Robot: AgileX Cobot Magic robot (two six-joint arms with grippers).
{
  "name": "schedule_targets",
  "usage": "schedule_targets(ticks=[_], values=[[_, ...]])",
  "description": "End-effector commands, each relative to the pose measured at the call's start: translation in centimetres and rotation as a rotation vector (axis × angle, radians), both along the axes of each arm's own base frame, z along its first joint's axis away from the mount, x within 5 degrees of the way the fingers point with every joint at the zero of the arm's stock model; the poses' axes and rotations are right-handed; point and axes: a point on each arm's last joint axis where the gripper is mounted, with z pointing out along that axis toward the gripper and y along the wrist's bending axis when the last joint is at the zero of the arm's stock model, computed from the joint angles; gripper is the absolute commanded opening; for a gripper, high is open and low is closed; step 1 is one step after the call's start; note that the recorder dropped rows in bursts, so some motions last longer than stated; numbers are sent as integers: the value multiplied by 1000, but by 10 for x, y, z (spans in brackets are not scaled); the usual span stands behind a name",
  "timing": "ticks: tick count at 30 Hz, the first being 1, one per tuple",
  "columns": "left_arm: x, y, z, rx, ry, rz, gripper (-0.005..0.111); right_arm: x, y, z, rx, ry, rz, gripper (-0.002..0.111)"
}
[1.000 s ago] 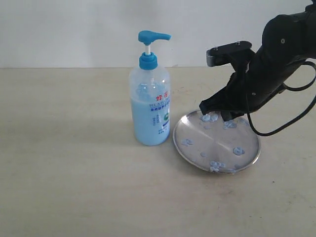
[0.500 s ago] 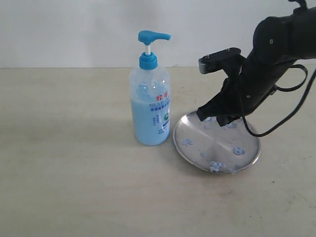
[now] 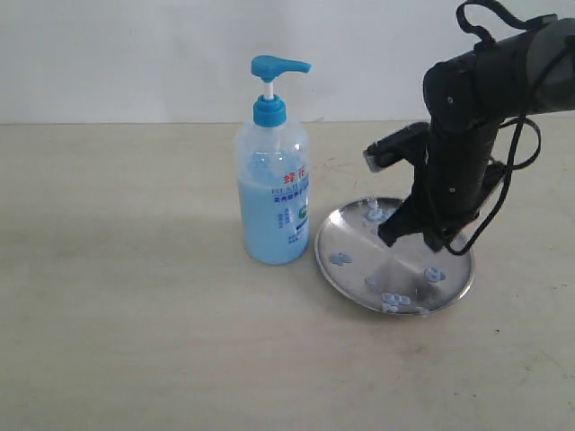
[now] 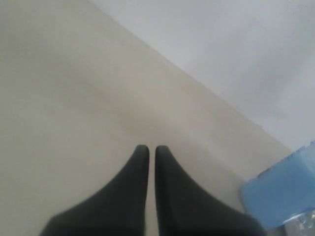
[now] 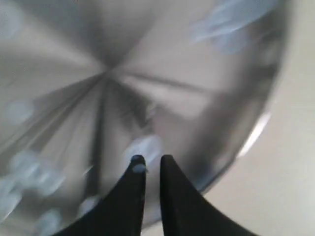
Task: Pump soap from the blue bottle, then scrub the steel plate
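Observation:
The blue bottle [image 3: 273, 184] stands upright at the table's middle, about half full of pale blue soap [image 3: 269, 220]; its pump head [image 3: 277, 65] is up. Just to its right lies the steel plate [image 3: 359, 247], dotted with soap blobs [image 3: 432, 274]. My right gripper [image 3: 415, 238] is shut and points down onto the plate's right half. In the right wrist view the same gripper [image 5: 149, 160] shows a soap smear on one fingertip [image 5: 138, 167], over the steel plate [image 5: 162, 64]. My left gripper [image 4: 148, 149] is shut over bare table, empty, with the blue bottle [image 4: 280, 191] at the picture's edge.
The beige table [image 3: 126, 269] meets a pale wall [image 3: 135, 54] behind. The right arm's black cable [image 3: 503, 193] loops above the plate's right rim. The left arm does not show in the exterior view.
My right arm has swung upright and its gripper has slid from the plate's far rim toward the plate's right middle. The bottle and plate have stayed put.

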Motion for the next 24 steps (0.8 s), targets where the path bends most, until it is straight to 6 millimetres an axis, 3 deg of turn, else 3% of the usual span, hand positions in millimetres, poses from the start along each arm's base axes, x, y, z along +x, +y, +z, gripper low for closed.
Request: schedule_targets(ticks=[1, 4, 6, 8, 10, 12, 14, 16, 18, 20, 21, 23, 24], values=[[2, -2, 4, -93, -60, 0, 4, 38, 10, 9, 110, -414, 17, 0], [3, -3, 9, -95, -117, -14, 4, 38, 26, -2, 238, -391, -32, 0], [3, -4, 13, -95, -154, -24, 4, 19, 31, -10, 218, -181, 8, 0], [4, -4, 15, -95, -174, -29, 4, -2, 26, -9, 148, 42, 72, 0], [4, -4, 15, -89, -176, -30, 4, -13, 11, -1, 55, 150, 79, 0], [4, -4, 15, -89, -176, -30, 4, -5, -6, 8, -14, 52, 24, 0], [4, -4, 15, -89, -176, -30, 4, 13, -16, 17, 13, -158, -80, 0], [4, -4, 15, -89, -176, -30, 4, 31, -10, 24, 171, -362, -162, 0], [4, -4, 15, -89, -176, -30, 4, 34, 6, 27, 306, -394, -185, 0], [4, -4, 15, -89, -176, -30, 4, 16, 22, 25, 310, -167, -13, 0], [4, -4, 15, -89, -176, -30, 4, -2, 26, 24, 256, 44, 206, 0], [4, -4, 15, -89, -176, -30, 4, -18, 16, 23, 155, 223, 261, 0], [4, -4, 15, -89, -176, -30, 4, -15, 3, 23, 64, 214, 186, 0]])
